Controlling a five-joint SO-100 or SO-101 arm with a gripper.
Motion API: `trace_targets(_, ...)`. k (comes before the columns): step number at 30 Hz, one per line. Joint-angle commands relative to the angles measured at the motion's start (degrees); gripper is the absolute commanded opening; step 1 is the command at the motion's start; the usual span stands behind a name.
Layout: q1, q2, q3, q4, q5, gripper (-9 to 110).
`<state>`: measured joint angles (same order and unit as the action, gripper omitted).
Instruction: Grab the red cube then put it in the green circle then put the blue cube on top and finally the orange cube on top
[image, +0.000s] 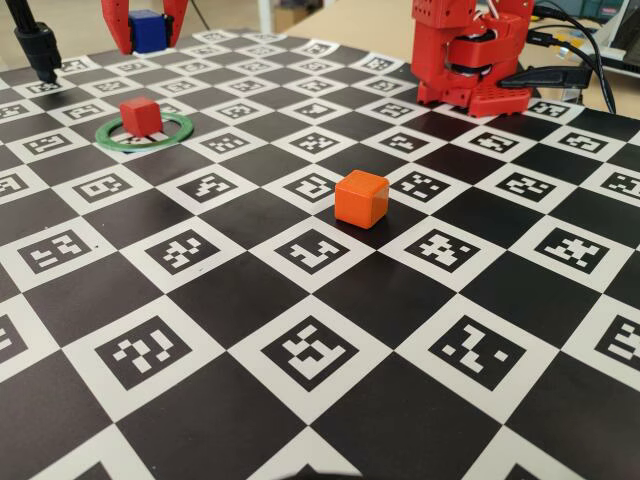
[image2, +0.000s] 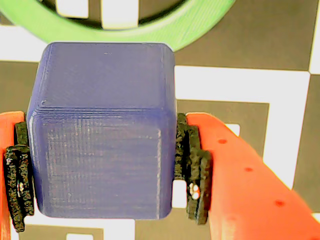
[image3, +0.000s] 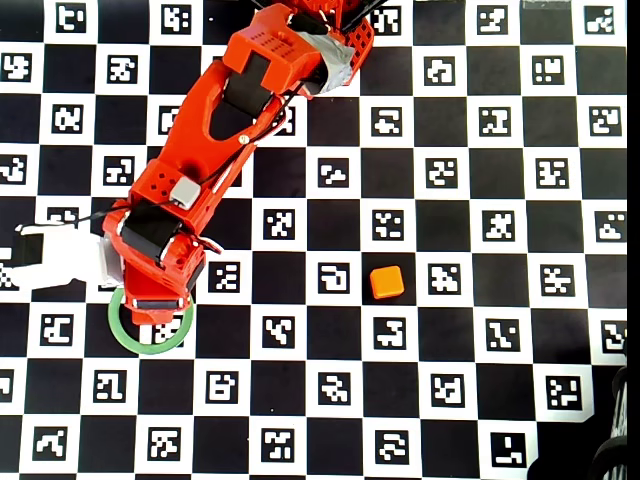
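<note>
The blue cube (image2: 102, 130) fills the wrist view, with my gripper (image2: 102, 170) shut on it and the black pads (image2: 192, 165) pressed against its two sides. In the fixed view the blue cube (image: 147, 30) hangs in the gripper (image: 148, 44) above the board, behind the green circle (image: 150, 146). The red cube (image: 140, 115) stands inside that ring. In the wrist view the green circle (image2: 195, 27) arcs just beyond the held cube. The orange cube (image: 361, 197) sits alone mid-board, also in the overhead view (image3: 386, 282). There the arm (image3: 200, 150) hides the red and blue cubes and covers the top of the green circle (image3: 150, 349).
The board is a black-and-white checker of marker squares. The arm's red base (image: 470, 55) stands at the back right of the fixed view with cables behind it. A black stand (image: 40, 45) rises at the back left.
</note>
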<state>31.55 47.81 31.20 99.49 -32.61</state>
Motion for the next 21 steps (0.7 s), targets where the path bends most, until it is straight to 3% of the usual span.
trace_targets(1, 0.97, 1.32, -5.89, 4.66, 0.18, 4)
trace_targets(21, 2.55, -6.33, -12.39, 1.58, -1.05, 4)
